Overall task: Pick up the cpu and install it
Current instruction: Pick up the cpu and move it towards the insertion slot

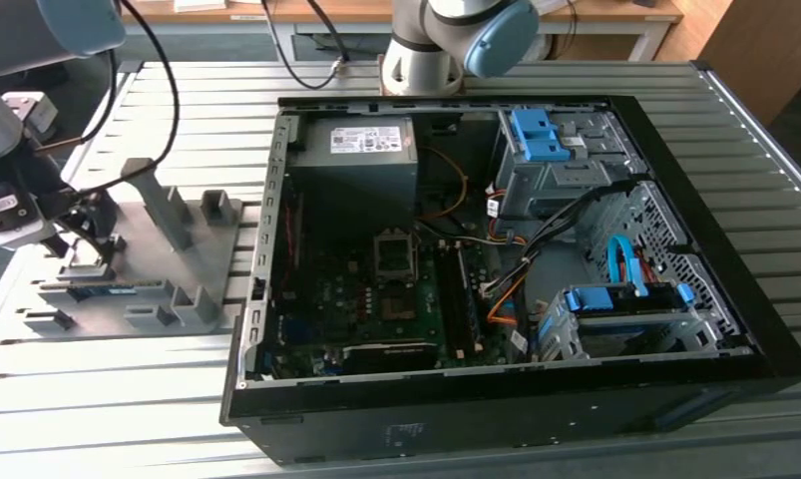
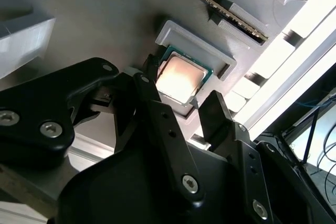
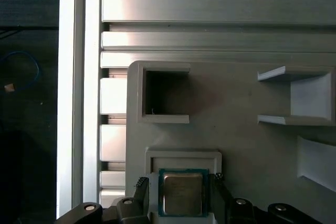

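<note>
**Pincer straddles the cpu**

We see the pincer open, one finger on each side of the cpu, gripping nothing. The cpu lies flat in a shallow pocket of the grey holder plate. In the exterior view the plate rests on the table at 9 o'clock of the open computer case.

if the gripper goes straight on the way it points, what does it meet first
Probably the cpu, sitting in its grey holder ahead of the open gripper; depth is unclear, so the fingertips might reach the holder's rim first.
</note>
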Controlling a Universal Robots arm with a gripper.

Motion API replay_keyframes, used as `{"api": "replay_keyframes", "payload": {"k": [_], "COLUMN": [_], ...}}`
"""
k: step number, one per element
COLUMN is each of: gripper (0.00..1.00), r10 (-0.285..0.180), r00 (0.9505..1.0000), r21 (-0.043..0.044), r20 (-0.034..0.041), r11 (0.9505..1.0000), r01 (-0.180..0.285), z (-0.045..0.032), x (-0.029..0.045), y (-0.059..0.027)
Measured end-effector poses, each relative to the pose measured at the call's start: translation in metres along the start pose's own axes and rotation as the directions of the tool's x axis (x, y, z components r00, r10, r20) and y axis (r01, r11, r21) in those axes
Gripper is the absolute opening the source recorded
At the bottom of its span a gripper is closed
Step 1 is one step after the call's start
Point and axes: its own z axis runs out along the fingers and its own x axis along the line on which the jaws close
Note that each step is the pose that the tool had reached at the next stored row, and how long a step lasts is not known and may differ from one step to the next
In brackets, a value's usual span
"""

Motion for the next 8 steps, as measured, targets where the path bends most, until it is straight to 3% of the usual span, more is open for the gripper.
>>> {"api": "replay_keyframes", "payload": {"k": [8], "gripper": [0.58], "r10": [-0.001], "r00": [1.0000], "r21": [-0.0001], "r20": [0.0002], "r11": [1.0000], "r01": [0.001], "z": [0.0034], "x": [-0.0003], "y": [-0.0007]}}
